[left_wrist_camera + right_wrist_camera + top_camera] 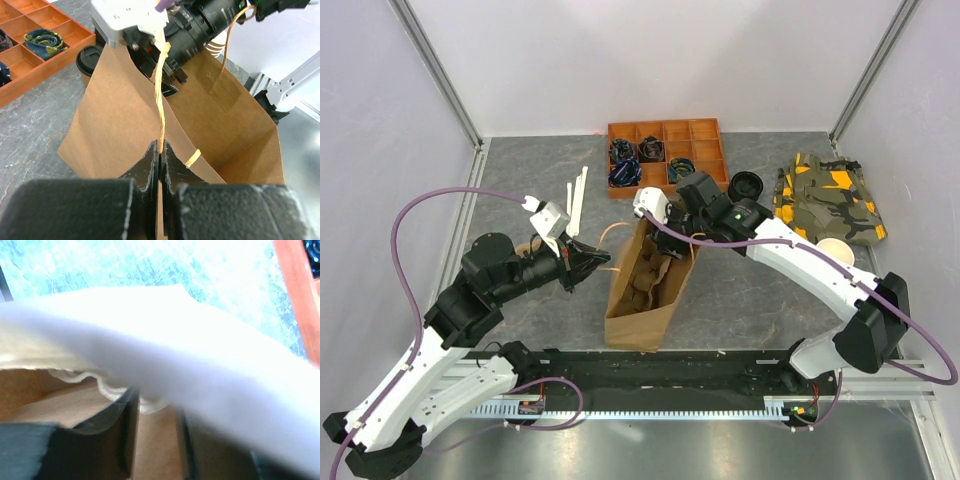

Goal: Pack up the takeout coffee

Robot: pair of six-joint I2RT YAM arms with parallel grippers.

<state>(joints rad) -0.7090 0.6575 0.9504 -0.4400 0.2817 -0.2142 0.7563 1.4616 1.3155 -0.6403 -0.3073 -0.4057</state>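
Near edge of the desk [740, 300]: you have both arm bases here. The left arm reaches in from the near-left corner and the right arm from the near-right corner.

Left pincer [160, 150]: clenched on the twine handle [161, 100] of the paper bag [640, 310]. The jaws are pressed together, and the cord runs taut up and out from between them.

Paper bag: brown, standing around the middle of the desk with its mouth open upward. The left wrist view shows you a second twine loop fixed to the opposite wall.

Right pincer [154, 412]: sits at the far rim of the bag, over the mouth. Its own camera is mostly washed out by a pale blurred band. Two dark fingers show with brown paper beyond them, and they are apart, gripping nothing (log the state as opening).

Takeout coffee [747, 185]: outside the bag, upright on the desk beyond it, with its black lid on. It stands just beside the near-right corner of the orange tray [670, 125], and neither pincer touches it.

Stack of cups [833, 250]: toward the right edge, partly behind the right arm, near the camouflage pouch [830, 195].

Orange tray: against the far edge, with dark coiled items in several compartments. The camouflage pouch lies toward the far-right corner.
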